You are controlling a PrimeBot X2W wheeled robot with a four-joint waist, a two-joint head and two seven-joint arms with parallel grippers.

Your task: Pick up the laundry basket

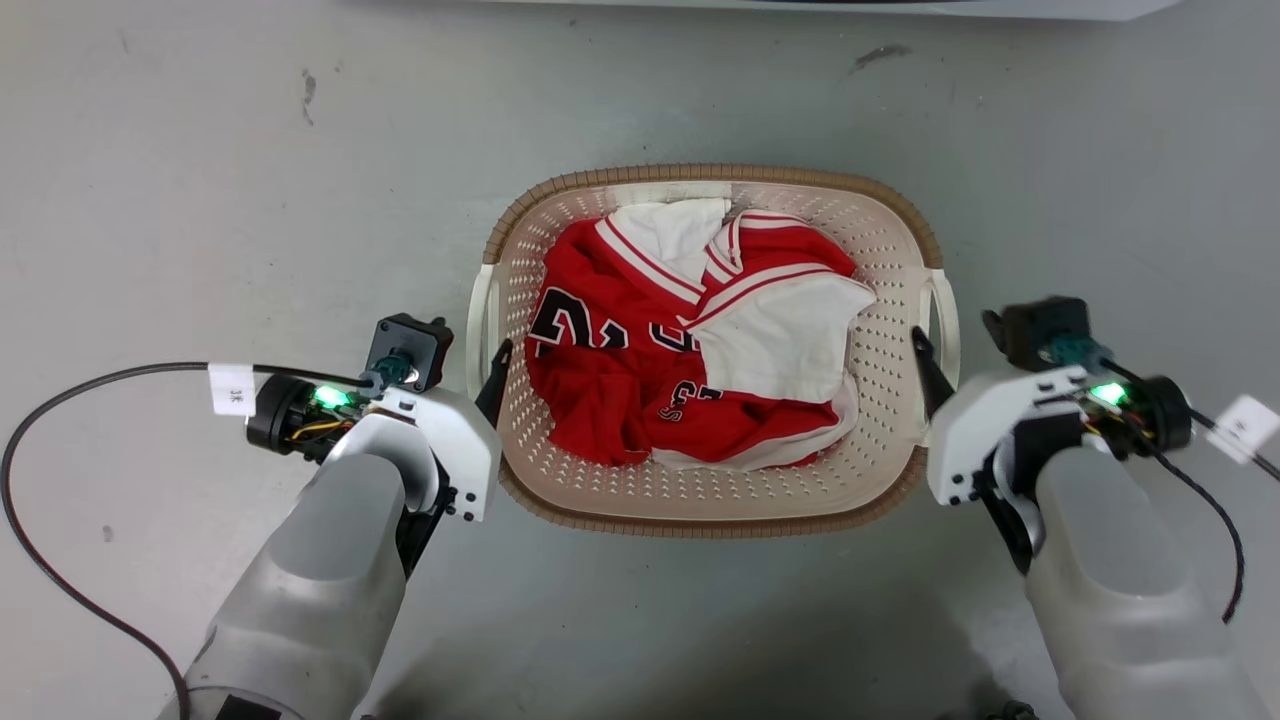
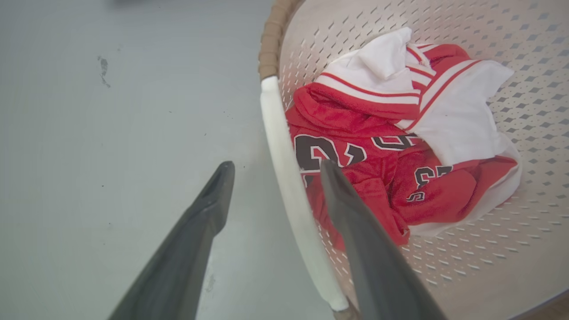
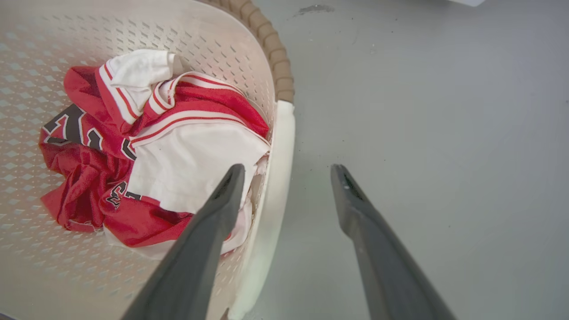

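The laundry basket [image 1: 700, 172], cream-white with a brown woven-look rim, sits on the grey floor between my two arms. A red and white jersey [image 1: 690, 350] lies crumpled inside it. My left gripper [image 1: 487, 375] is open at the basket's left white handle [image 1: 478, 320]. In the left wrist view the gripper [image 2: 278, 166] straddles that handle [image 2: 289, 195], one finger outside and one inside the basket wall [image 2: 444, 26]. My right gripper [image 1: 938, 375] is open at the right handle [image 1: 945, 310]. In the right wrist view this gripper [image 3: 288, 169] likewise straddles its handle [image 3: 278, 178].
A pale appliance edge [image 1: 900, 8] runs along the top of the head view. A black cable [image 1: 60, 400] loops over the floor at my left arm, and another cable [image 1: 1220, 520] hangs by my right wrist. Bare grey floor surrounds the basket.
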